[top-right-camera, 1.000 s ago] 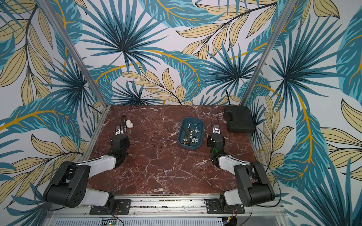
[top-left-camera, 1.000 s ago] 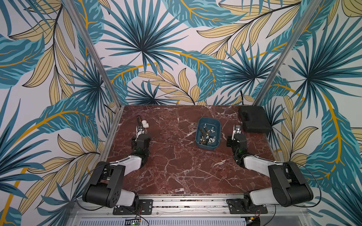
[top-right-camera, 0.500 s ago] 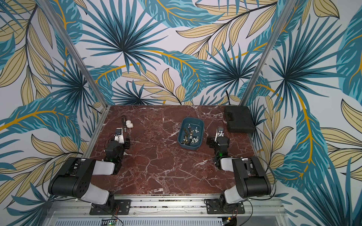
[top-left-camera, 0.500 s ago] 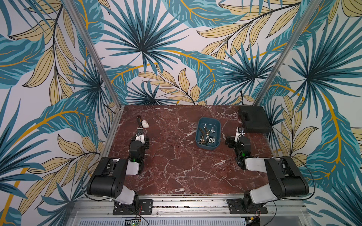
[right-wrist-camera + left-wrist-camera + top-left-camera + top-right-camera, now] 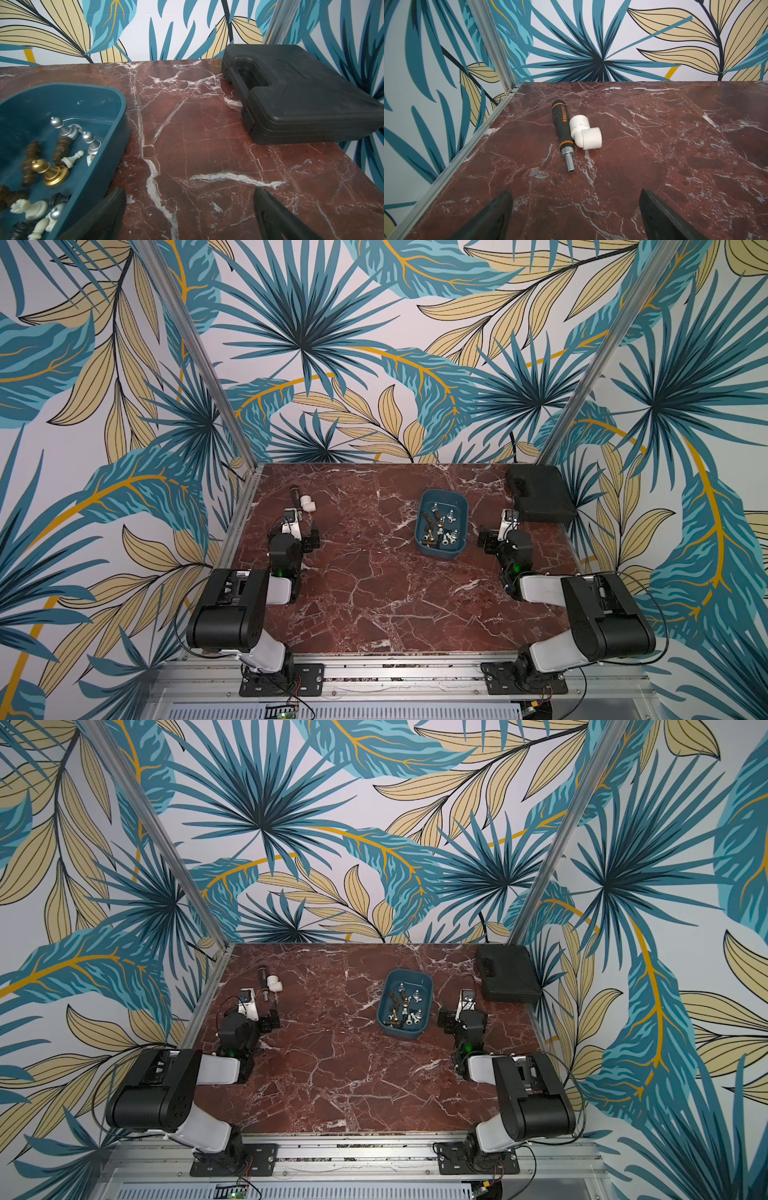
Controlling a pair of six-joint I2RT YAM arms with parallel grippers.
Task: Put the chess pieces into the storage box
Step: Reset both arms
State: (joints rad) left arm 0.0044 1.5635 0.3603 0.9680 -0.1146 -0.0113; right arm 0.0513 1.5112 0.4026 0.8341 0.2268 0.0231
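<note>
The teal storage box (image 5: 442, 492) (image 5: 409, 972) stands right of the table's middle. Several chess pieces (image 5: 436, 527) (image 5: 401, 1009) lie in it: silver, gold, brown, white and black. Every piece I see is inside the box. In the right wrist view the box wall (image 5: 104, 116) and the chess pieces (image 5: 52, 172) show close beside one finger. My right gripper (image 5: 503, 537) (image 5: 463, 1017) (image 5: 189, 191) is open and holds nothing, just right of the box. My left gripper (image 5: 295, 533) (image 5: 254, 1017) (image 5: 575, 193) is open and holds nothing at the table's left, over bare marble.
A black-and-orange tool (image 5: 294, 494) (image 5: 562, 126) and a white pipe elbow (image 5: 308, 504) (image 5: 585, 133) lie side by side beyond the left gripper. A flat black hard case (image 5: 540, 493) (image 5: 301, 93) sits in the back right corner.
Both arms have shifted slightly. Both grippers' jaws have spread wider. The box and its pieces have not moved.
</note>
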